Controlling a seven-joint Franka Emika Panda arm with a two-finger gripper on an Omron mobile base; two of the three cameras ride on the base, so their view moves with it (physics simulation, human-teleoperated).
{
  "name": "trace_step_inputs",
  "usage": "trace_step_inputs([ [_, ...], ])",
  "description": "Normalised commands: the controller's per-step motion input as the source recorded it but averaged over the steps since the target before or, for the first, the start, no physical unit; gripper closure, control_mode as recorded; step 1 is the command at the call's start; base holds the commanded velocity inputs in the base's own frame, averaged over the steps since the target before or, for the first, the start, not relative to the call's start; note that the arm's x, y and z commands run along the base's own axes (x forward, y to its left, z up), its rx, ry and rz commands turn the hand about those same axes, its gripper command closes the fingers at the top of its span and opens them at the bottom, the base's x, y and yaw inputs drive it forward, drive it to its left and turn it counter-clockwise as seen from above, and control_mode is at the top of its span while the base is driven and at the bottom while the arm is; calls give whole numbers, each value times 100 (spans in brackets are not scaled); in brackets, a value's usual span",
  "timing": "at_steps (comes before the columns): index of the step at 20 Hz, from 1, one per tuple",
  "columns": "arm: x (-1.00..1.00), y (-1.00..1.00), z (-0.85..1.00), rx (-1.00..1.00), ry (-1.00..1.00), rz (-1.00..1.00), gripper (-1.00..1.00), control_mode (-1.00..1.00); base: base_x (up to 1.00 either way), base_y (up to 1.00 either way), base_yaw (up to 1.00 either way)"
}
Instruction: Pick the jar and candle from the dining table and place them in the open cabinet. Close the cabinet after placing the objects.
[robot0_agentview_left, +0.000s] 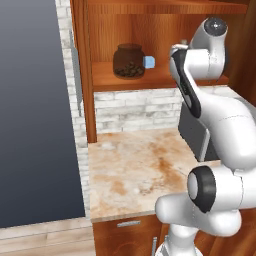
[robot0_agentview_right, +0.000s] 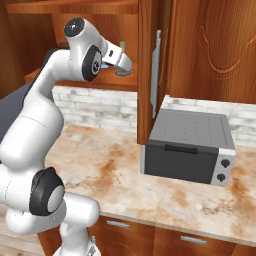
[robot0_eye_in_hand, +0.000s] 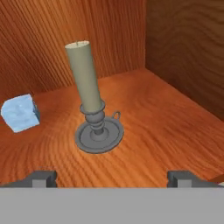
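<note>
1. Now the candle (robot0_eye_in_hand: 91, 109) stands at frame centre on the cabinet (robot0_eye_in_hand: 175, 118) shelf, the jar (robot0_agentview_left: 129, 61) out of frame to the left.
2. Gripper (robot0_eye_in_hand: 113, 178) is wide open, holding nothing.
3. Next, I judge: withdraw, then close the doors.

The cabinet (robot0_agentview_left: 150, 75) has a reddish-brown wooden shelf inside, and three things stand directly on it. The jar (robot0_agentview_left: 128, 61) is on the left part of the shelf, upright, with dark lumps inside. Just to the right of it is a small pale-blue cube (robot0_agentview_left: 149, 61); if they touch, I cannot tell. In the hand view the candle (robot0_eye_in_hand: 89, 94) stands upright in its round grey dish, to the right of the cube and apart from it, not far from the right inner wall. Below the cabinet is a marbled beige-and-orange counter (robot0_agentview_right: 115, 170). A grey toaster oven (robot0_agentview_right: 192, 146) sits on it, at the right side near the brick wall.
</note>
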Motion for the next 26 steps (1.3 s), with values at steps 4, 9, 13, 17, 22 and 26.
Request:
trace_step_inputs([
  [4,-39,4,0,0,-13,-7,-100,-100,0,0,0],
  [9,-46,7,-1,0,-23,-11,-100,-100,0,0,0],
  [13,-47,6,-1,4,-20,-10,-100,-100,0,0,0],
  [17,-46,3,-1,6,-9,-2,-100,-100,0,0,0],
  [22,-38,0,0,10,0,0,-100,-100,0,0,0],
  [26,-38,1,7,14,0,0,-100,-100,0,0,0],
])
